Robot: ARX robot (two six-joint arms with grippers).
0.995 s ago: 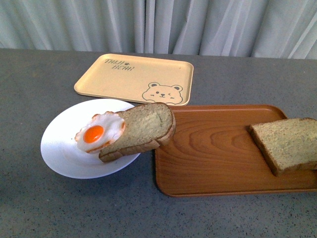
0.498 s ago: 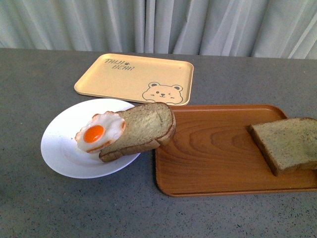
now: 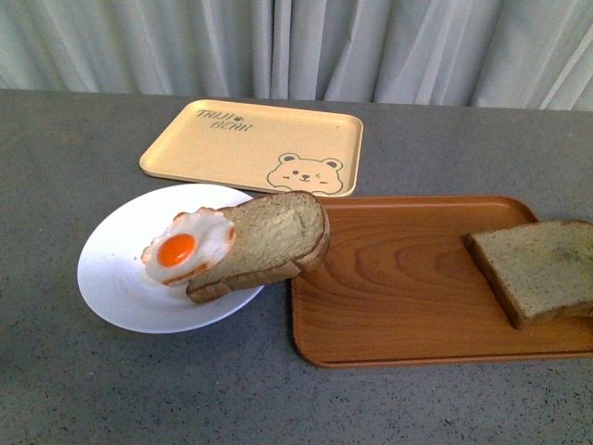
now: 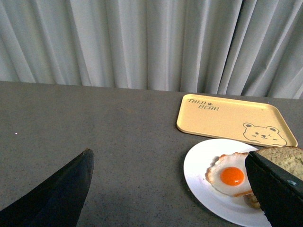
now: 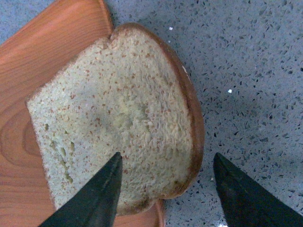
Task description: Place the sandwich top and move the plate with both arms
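The sandwich top (image 3: 537, 269) lies at the right end of the brown wooden tray (image 3: 398, 278). In the right wrist view it (image 5: 118, 118) overhangs the tray's edge, and my open right gripper (image 5: 166, 158) hovers over it, one finger over the bread and one over the table. The white plate (image 3: 111, 278) sits left of the tray with a fried egg (image 3: 185, 246) and a paler slice (image 3: 273, 236) on it. My left gripper (image 4: 169, 156) is open and empty, with the plate (image 4: 199, 175) just beyond it. Neither arm shows in the front view.
A pale yellow bear-printed tray (image 3: 250, 144) lies behind the plate, near the curtain. The paler slice hangs over the plate's rim and touches the wooden tray's left edge. The table is grey speckled stone.
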